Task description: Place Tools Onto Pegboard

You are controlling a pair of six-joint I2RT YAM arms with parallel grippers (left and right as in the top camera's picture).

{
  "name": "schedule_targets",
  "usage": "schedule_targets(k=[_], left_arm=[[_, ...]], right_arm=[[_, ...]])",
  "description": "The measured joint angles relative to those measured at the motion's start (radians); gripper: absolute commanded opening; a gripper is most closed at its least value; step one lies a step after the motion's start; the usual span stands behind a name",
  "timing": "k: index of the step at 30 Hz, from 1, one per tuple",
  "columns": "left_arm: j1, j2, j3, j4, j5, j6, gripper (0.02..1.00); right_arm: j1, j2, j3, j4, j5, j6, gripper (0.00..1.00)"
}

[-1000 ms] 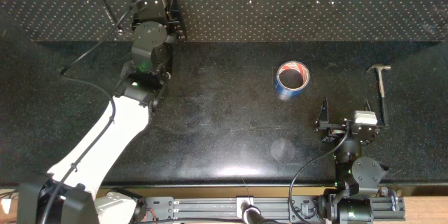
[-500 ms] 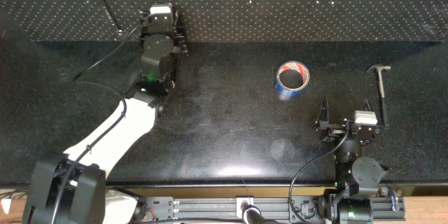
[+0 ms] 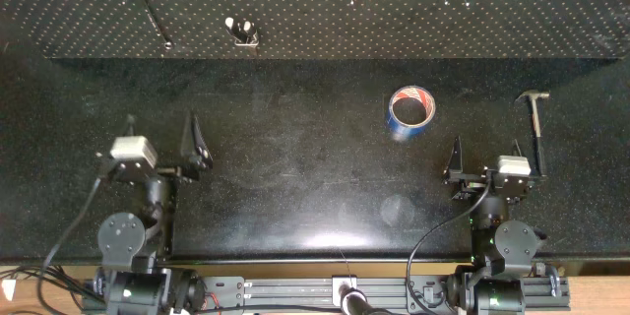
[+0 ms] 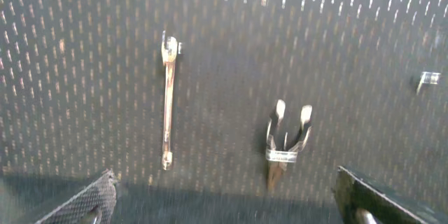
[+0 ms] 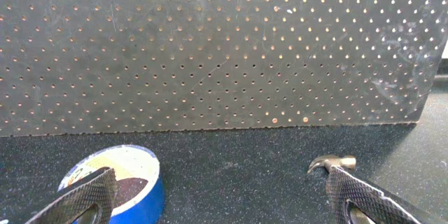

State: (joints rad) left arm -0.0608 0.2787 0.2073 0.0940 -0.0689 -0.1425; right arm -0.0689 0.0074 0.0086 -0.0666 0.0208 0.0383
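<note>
1. Up on the pegboard [image 3: 394, 20], left part: a wrench [image 3: 150, 16] hangs tilted, with pliers [image 3: 242, 32] hung just to its right.
2. Tape roll [image 3: 410, 110] sits on the desk [image 3: 295, 167], right of centre, near the pegboard's foot.
3. Hammer [image 3: 535, 118] lies on the desk at far right, head toward the pegboard.
4. Left jaws are spread wide and hold nothing, at desk left.
5. Right jaws are spread and empty, near the hammer handle.

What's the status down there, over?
Open, empty: left tool, right tool. On pegboard: wrench, pliers. On table: tape roll, hammer, nothing between them and right tool.
</note>
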Motion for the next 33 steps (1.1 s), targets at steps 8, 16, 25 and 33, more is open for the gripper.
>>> schedule_targets(k=[8,16,25,33], left_arm=[[0.04,-0.259,-0.201,-0.022,0.065,0.056,0.993],[0.04,-0.265,-0.2,-0.167,0.062,0.079,0.993],[0.04,-0.266,-0.2,-0.168,0.063,0.079,0.993],[0.04,-0.266,-0.2,-0.168,0.062,0.086,0.993]], right_arm=[[0.0,0.0,0.0,0.0,0.0,0.0,0.978],[0.0,0.0,0.0,0.0,0.0,0.0,0.978],[0.001,0.284,0.321,-0.431,-0.089,0.097,0.978],[0.196,1.436,1.136,-0.991,-0.302,0.024,0.978]])
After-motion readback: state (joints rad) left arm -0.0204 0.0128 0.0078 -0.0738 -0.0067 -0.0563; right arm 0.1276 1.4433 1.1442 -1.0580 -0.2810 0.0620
